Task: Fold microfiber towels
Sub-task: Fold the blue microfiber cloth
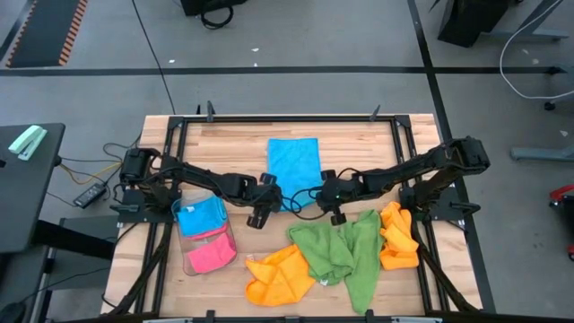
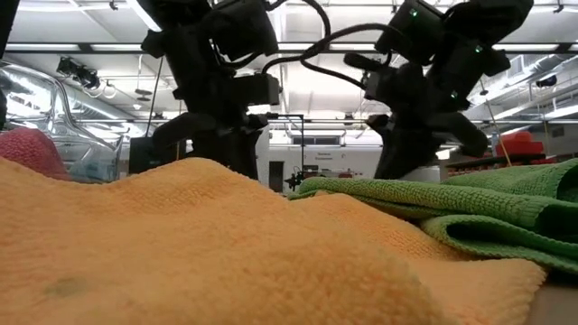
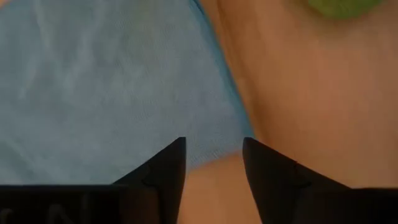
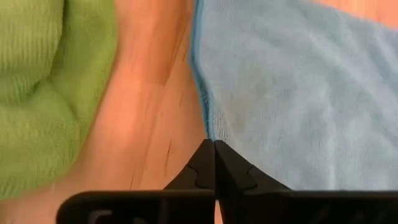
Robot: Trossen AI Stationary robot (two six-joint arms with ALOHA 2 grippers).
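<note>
No legible text or labels.

Your two arms reach inward and meet low near the table's centre. The left gripper (image 1: 260,218) points mostly downward with its fingers (image 3: 165,165) parted. The right gripper (image 4: 214,163), just to its right, has its fingers pressed fully together.

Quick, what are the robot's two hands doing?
Left gripper: open, at the blue towel's corner.
Right gripper: shut at its edge; pinching the towel's corner.
</note>
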